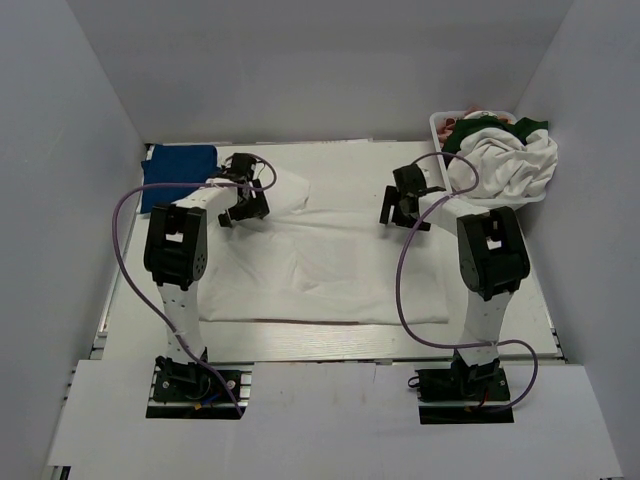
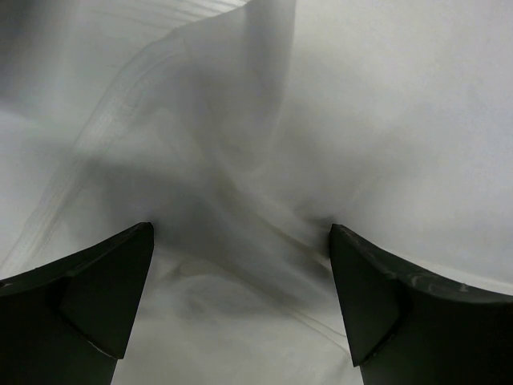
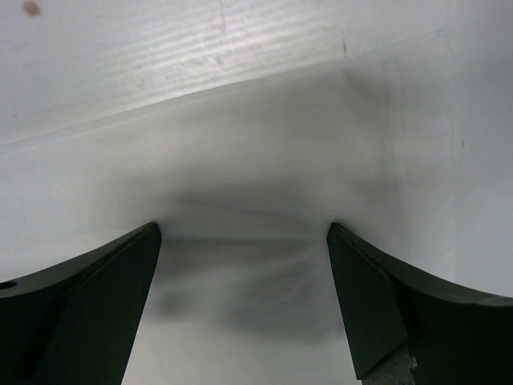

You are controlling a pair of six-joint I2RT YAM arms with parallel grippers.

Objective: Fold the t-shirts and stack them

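Note:
A large white t-shirt lies spread flat across the middle of the table. My left gripper is down at its far left corner, by a raised sleeve fold. In the left wrist view the gripper is open, with wrinkled white cloth between the wide-apart fingers. My right gripper is at the shirt's far right corner. In the right wrist view it is open too, over the white cloth near its edge. A folded royal-blue t-shirt lies at the far left.
A white basket at the far right holds a heap of white, dark green and pink tees. White walls enclose the table on three sides. Purple cables loop beside both arms.

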